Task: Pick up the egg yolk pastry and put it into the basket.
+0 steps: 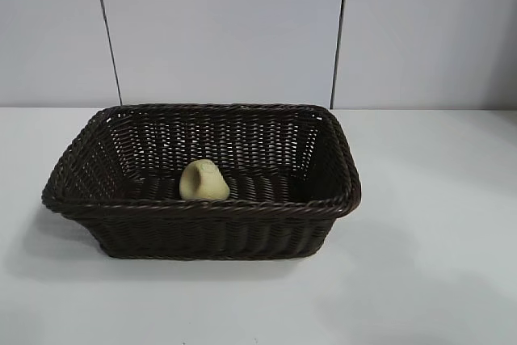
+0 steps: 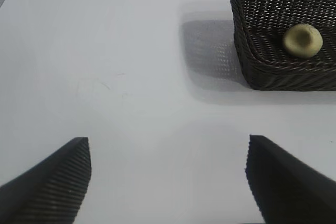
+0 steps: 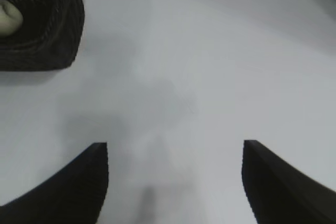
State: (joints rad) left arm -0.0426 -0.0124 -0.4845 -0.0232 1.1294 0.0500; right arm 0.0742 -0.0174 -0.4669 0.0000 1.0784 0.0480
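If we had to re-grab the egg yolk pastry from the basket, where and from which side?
Probably from straight above, fingers across the rounded sides of the egg yolk pastry. It lies on the floor of the basket, whose high flared sides block any sideways approach. Both hands are open and clear.

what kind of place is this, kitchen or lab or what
Probably a lab or test bench, not a kitchen: a bare white table, plain grey wall panels behind it, and only a wicker basket holding one egg yolk pastry.

Black wedge-shaped fingers, two per arm

Left gripper (image 2: 168, 182) fingers (image 2: 50, 187) carry fine ribbing (rubbery-looking); right gripper (image 3: 173, 182) fingers (image 3: 63, 190) look plain.
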